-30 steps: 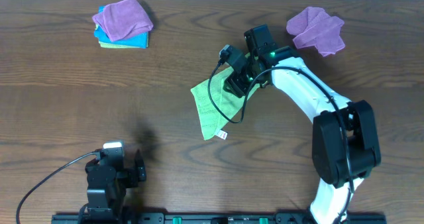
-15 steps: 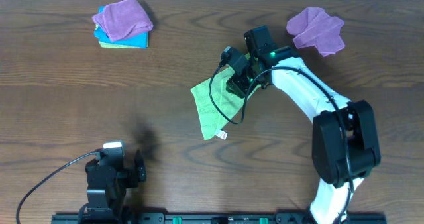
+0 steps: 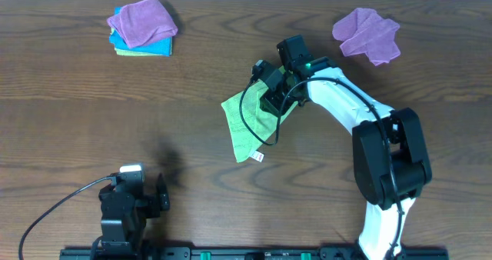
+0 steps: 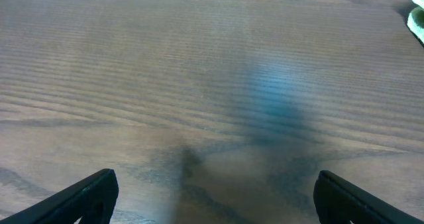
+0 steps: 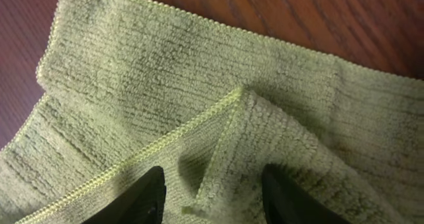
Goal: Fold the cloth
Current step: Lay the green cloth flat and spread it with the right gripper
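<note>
The lime-green cloth [image 3: 246,125] lies crumpled near the table's middle, with its white tag [image 3: 257,157] at the near edge. My right gripper [image 3: 270,98] is down on the cloth's far right part. In the right wrist view the cloth [image 5: 165,71] fills most of the frame. The fingers [image 5: 209,197] are partly open and straddle a raised fold with a stitched hem, with a gap beside the left finger. My left gripper [image 3: 131,202] rests at the near left, far from the cloth. Its fingers [image 4: 212,197] are wide open over bare wood.
A purple cloth [image 3: 142,20] lies on a blue cloth [image 3: 157,48] at the far left. Another purple cloth [image 3: 367,33] lies at the far right. A green cloth edge [image 4: 417,22] shows at the right edge of the left wrist view.
My right arm has lowered slightly over the cloth. The cloth's outline and the left arm are unchanged.
</note>
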`<state>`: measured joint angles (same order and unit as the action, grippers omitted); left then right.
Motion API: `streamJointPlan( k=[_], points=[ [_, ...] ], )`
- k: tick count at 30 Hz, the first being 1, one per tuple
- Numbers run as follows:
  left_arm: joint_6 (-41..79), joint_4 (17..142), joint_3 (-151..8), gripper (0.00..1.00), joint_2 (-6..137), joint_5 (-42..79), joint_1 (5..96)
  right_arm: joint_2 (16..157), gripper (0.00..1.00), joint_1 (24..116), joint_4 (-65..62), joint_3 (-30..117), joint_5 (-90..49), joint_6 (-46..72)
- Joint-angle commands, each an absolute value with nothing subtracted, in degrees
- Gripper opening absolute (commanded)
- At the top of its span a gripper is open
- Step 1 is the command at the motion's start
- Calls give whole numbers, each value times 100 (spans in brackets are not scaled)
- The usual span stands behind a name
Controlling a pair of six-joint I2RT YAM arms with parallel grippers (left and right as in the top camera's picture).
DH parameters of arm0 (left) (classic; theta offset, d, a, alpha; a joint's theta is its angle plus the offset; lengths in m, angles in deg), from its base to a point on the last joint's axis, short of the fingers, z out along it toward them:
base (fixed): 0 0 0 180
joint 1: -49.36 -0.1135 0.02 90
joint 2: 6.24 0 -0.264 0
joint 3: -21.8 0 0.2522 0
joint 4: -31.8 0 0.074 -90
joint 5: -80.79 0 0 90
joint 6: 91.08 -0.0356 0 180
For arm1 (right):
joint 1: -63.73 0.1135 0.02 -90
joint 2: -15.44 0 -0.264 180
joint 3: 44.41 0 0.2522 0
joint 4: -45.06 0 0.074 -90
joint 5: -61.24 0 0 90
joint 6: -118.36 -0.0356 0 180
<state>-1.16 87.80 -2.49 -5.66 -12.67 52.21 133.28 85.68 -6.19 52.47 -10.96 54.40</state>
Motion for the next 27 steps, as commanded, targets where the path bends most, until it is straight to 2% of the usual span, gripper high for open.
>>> streamJointPlan(
  k=[1, 4, 9, 17, 27],
  points=[
    [-199, 8881, -146, 95, -603, -1368, 5243, 13389, 45, 8610, -591, 5286, -1251, 5499],
    [-199, 8881, -146, 95, -603, -1368, 5243, 13435, 34, 8610, -580, 5286, -1251, 5499],
    [-199, 8881, -146, 95, -603, -1368, 5243, 13452, 1, 8610, -554, 5290, -1312, 5499],
    [-199, 8881, -146, 95, -603, -1368, 5243, 12956, 1, 8603, -921, 5299, -1924, 5455],
    [-201, 8881, -146, 95, -603, -1416, 5243, 12202, 1, 8586, -2882, 5299, -2730, 5012]
  ],
)
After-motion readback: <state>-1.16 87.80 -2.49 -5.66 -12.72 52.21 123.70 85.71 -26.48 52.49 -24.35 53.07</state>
